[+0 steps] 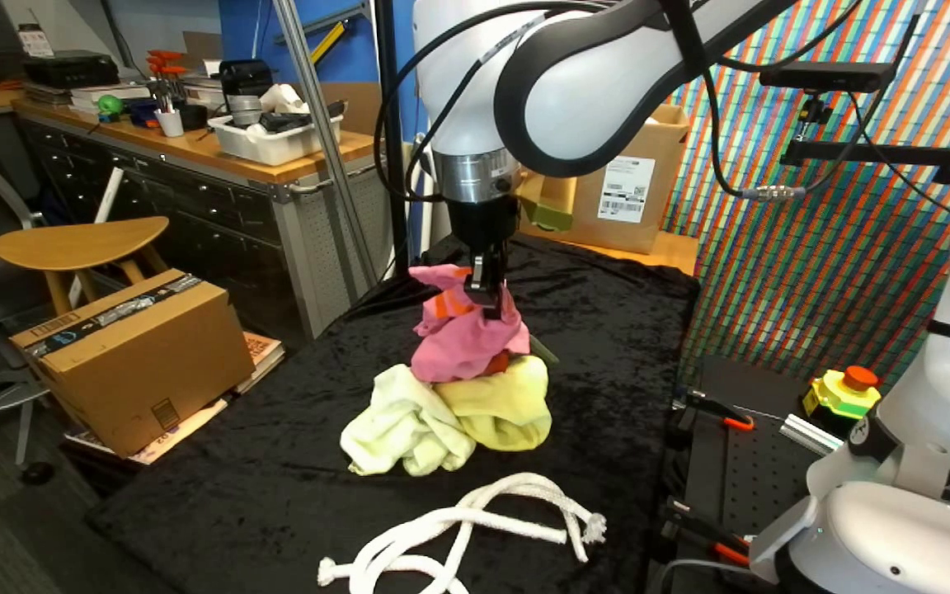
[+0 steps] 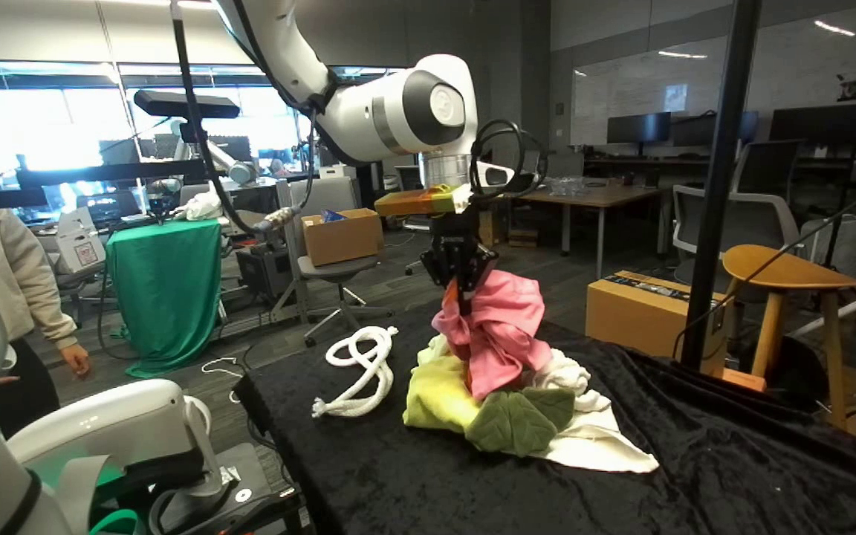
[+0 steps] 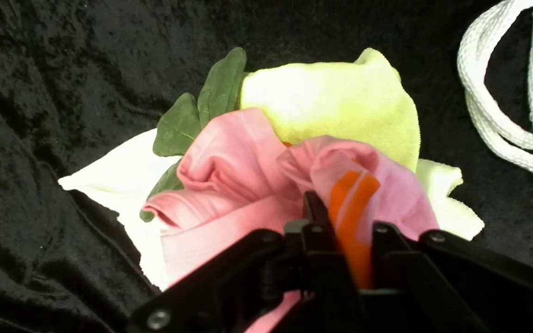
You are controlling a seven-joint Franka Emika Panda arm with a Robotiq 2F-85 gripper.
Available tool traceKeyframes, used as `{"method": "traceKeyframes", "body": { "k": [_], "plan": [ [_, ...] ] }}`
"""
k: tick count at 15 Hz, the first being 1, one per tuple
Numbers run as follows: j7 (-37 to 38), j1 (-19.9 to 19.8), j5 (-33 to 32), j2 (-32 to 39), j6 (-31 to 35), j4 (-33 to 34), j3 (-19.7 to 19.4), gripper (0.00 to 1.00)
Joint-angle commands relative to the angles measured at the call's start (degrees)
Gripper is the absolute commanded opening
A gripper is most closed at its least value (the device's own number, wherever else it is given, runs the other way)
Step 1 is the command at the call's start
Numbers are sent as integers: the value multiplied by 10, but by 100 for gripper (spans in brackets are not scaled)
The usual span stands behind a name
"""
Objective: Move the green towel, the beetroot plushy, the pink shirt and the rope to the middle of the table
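Note:
The pink shirt (image 1: 463, 342) with orange marks hangs bunched from my gripper (image 1: 487, 309). Its lower folds rest on the pile in both exterior views (image 2: 502, 327). In the wrist view, pink and orange cloth of the shirt (image 3: 234, 162) is between the gripper fingers (image 3: 345, 217). The yellow-green towel (image 1: 508, 408) lies below. A paler cloth (image 1: 401, 425) lies against it; I cannot tell if they are one piece. The beetroot plushy's green leaves (image 2: 521, 423) stick out under the shirt; its body is mostly hidden. The white rope (image 1: 516, 526) lies looped apart from the pile.
The table has a black velvet cover (image 1: 277, 487). A cardboard box (image 1: 632, 198) stands behind its far end. A black post (image 2: 718, 193) rises beside the table. The base of my own white arm (image 1: 895, 520) and an emergency button (image 1: 842, 396) are at the table's side. A person (image 2: 4, 260) stands nearby.

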Motion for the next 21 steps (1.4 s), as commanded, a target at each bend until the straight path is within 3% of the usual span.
{"method": "traceKeyframes", "body": {
  "k": [1,8,9,16,21],
  "plan": [
    [-14,1,0,4,7,6,-2,44],
    [-13,-3,2,-7,-2,9,-7,96],
    [-14,-4,2,-11,-8,11,-8,99],
    [-29,-2,13,-51,-46,23,-5,100],
    [-30,19,10,-55,-55,27,20,100]
  ]
}}
